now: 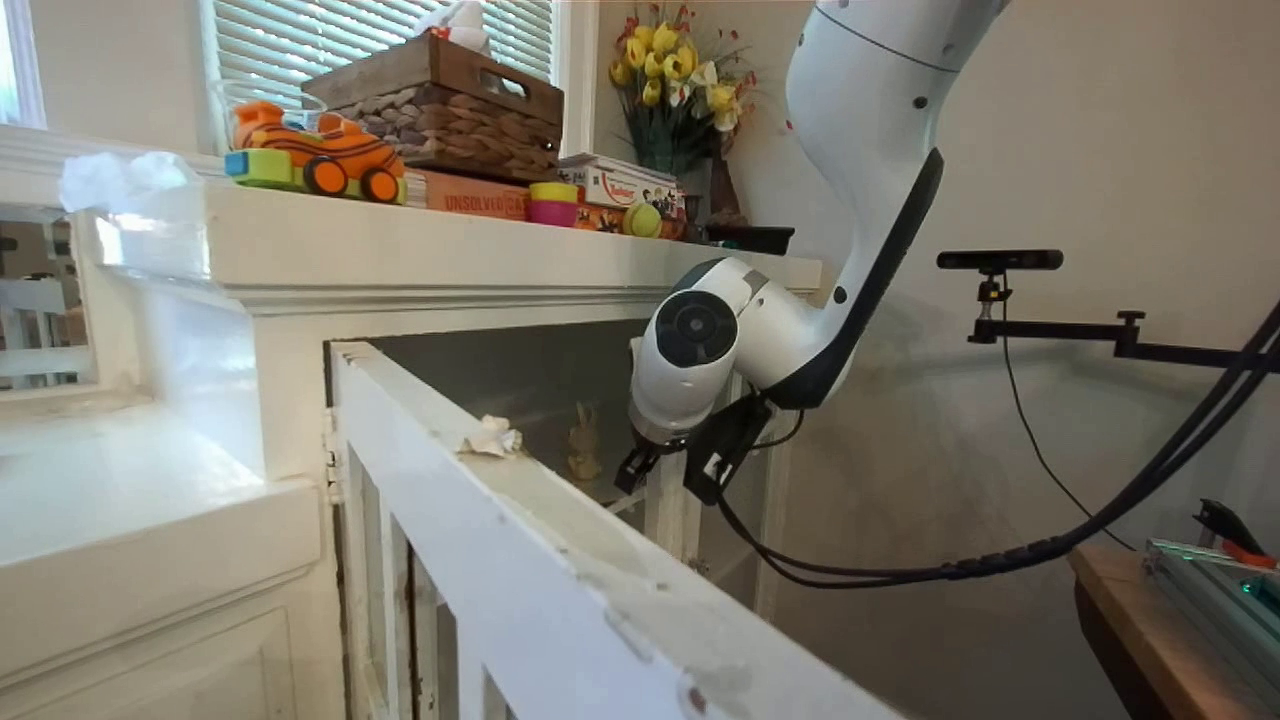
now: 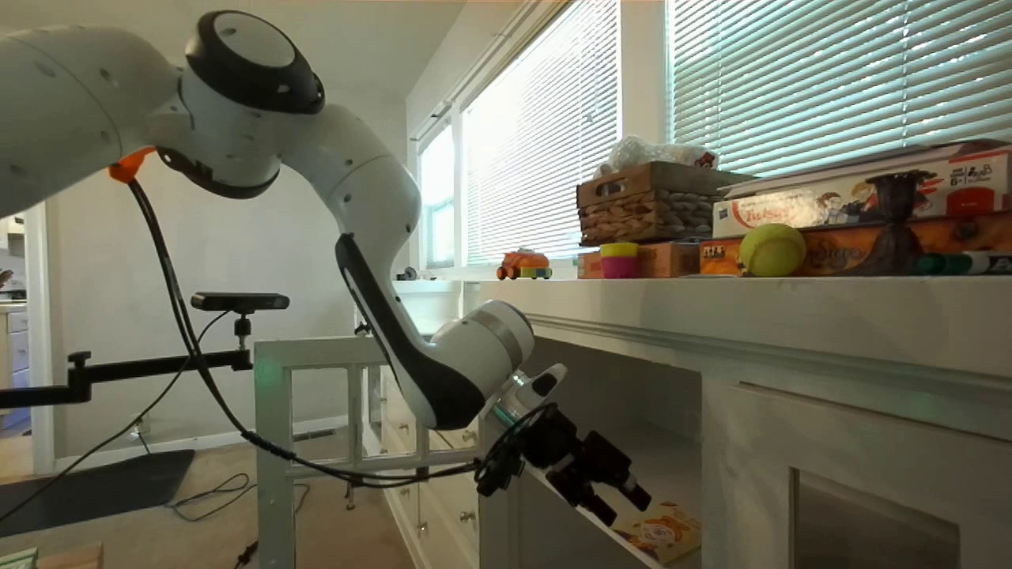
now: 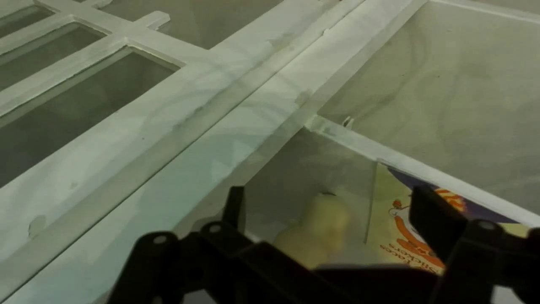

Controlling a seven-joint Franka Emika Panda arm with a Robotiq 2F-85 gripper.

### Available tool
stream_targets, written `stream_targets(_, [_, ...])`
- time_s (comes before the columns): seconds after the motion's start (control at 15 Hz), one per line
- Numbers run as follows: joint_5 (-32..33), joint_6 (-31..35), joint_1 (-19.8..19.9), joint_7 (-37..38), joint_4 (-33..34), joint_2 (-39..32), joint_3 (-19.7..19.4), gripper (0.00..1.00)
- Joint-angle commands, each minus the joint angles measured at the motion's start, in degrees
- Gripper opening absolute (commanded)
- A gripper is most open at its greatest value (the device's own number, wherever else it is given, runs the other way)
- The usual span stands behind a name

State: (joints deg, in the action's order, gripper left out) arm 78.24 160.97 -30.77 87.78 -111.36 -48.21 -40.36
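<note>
White and chipped along its top, a cabinet door (image 1: 580, 560) stands swung out in the foreground of an exterior view. Beyond it, the black robot hand (image 1: 667, 488) tilts downward at the mouth of the cabinet (image 2: 648, 395) — unclenched, its two fingers (image 3: 434, 221) spread wide. Inside stands a pale, rabbit-shaped figurine (image 1: 583, 445) — near the fingers, with a gap showing. A yellow sticker booklet (image 2: 664, 531) lies inside too. On the ledge (image 1: 450, 225) above sit an orange toy car (image 1: 330, 160), a woven basket (image 1: 450, 125) and a tennis ball (image 2: 773, 250).
</note>
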Motion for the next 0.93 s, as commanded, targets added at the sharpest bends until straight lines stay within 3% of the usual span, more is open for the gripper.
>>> stream_targets(0.0, [1.3,-2.1,-2.7,10.6,2.4,-4.9,-0.8,1.0])
stream_targets(0.47, [2.6,-7.6,-7.8,32.9,4.4,-9.8,-4.6,1.0])
stream_targets(0.67, [3.2,-9.5,-8.7,38.4,5.9,-12.2,-5.7,1.0])
stream_targets(0.73, [9.5,-15.6,-3.1,40.8,6.9,-8.5,1.0,1.0])
stream_targets(0.87, [15.2,-21.5,0.7,43.5,8.6,-8.2,5.7,1.0])
